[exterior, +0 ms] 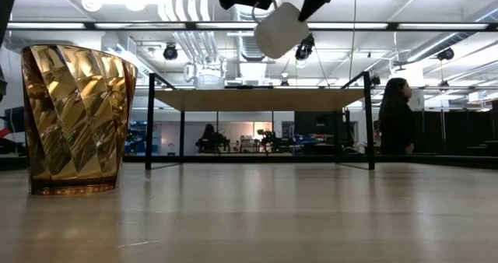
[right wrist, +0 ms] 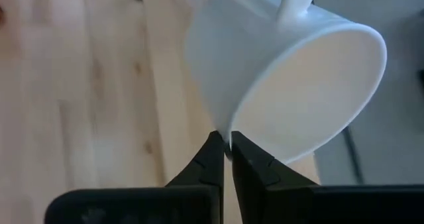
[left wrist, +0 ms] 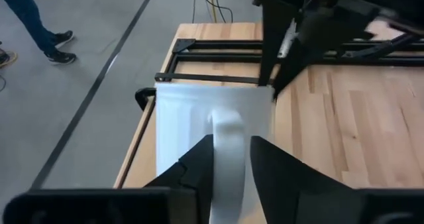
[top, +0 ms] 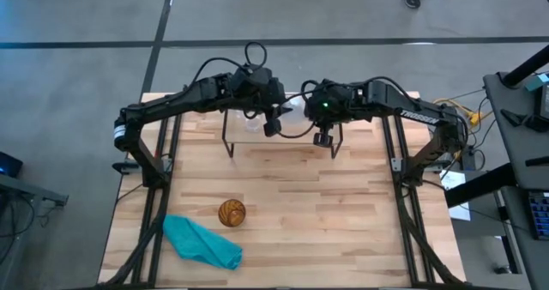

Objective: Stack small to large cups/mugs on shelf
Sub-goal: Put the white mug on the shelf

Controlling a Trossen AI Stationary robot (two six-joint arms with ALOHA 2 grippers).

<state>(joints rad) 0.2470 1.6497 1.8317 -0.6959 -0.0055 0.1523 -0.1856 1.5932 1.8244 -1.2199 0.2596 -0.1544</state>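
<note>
The white mug point(exterior: 280, 29) hangs tilted in the air above the shelf point(exterior: 257, 99), between both grippers. My left gripper is opening on it, and my right gripper is shut on it. In the high view both arms reach over the shelf at the table's far side. A small clear glass cup point(exterior: 208, 78) stands on the shelf's board. The amber-brown patterned cup point(top: 232, 213) stands upright on the table near the front, close to the low camera point(exterior: 74, 119). My left gripper is letting go of the mug's handle point(left wrist: 228, 128), still between its two fingers; the mug body point(left wrist: 192, 118) lies beyond them, lifted clear. My right gripper pinches the mug's rim point(right wrist: 228, 132) on the side opposite the handle point(right wrist: 298, 2), between its fingertips. The mug is tilted and clear of the shelf.
A teal cloth point(top: 202, 243) lies crumpled at the table's near left, beside the amber cup. The middle of the table between shelf and cup is bare wood point(top: 317, 204). People stand in the room beyond the table point(exterior: 397, 127).
</note>
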